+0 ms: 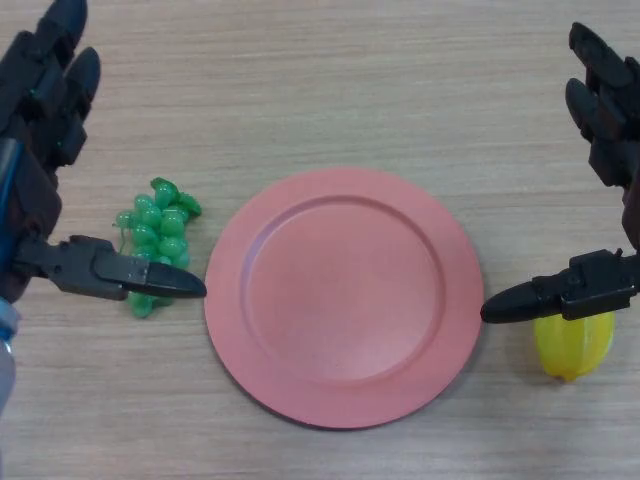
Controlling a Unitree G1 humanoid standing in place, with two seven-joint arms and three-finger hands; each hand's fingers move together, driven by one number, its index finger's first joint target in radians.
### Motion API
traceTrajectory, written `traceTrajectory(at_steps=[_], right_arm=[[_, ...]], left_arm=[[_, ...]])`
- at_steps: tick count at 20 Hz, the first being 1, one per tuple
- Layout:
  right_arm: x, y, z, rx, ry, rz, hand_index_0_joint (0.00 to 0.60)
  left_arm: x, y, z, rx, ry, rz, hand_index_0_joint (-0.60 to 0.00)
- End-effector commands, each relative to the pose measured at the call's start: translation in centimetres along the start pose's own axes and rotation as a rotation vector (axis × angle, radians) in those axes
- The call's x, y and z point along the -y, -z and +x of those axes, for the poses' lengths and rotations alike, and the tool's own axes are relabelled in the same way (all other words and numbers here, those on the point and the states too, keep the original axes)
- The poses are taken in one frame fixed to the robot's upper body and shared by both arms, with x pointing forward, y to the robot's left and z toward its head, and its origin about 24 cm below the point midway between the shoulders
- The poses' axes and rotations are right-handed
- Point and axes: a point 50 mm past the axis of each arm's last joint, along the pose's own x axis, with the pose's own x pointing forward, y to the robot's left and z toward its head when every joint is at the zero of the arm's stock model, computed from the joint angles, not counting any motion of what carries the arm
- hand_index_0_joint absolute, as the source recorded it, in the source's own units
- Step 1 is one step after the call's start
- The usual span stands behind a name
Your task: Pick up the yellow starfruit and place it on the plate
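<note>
Pink plate (345,300) centre of wooden worktop (330,90), bare. Yellow starfruit (572,348) just right of plate, near edge, partly under thumb of right robot hand (608,150), fingers spread, holding nothing. Left robot hand (40,120) likewise open, thumb over green grapes (155,240) left of plate.

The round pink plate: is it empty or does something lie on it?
Empty. The round pink plate shows only bare surface; the yellow starfruit lies on the table beside it.
</note>
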Motion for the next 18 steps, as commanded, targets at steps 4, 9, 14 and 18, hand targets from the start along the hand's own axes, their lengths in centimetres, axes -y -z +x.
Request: traceTrajectory(at_steps=[4,9,14,18], right_arm=[[1.7,-3.6,-0.4,0.25,0.082,-0.119,0.0],[1.7,-2.9,-0.7,0.194,0.081,-0.233,0.0],[1.4,-0.8,-0.9,0.028,0.065,-0.466,0.0],[1.4,1.4,-0.9,-0.11,0.049,-0.563,0.0]], left_arm=[[-0.9,-3.8,-0.1,0.236,-0.041,0.135,0.0],[-0.7,-3.8,-0.4,0.228,-0.028,0.115,0.0],[-1.1,-3.4,-0.7,0.186,-0.021,0.111,0.0],[-0.9,-3.3,-0.8,0.172,-0.007,0.114,0.0]])
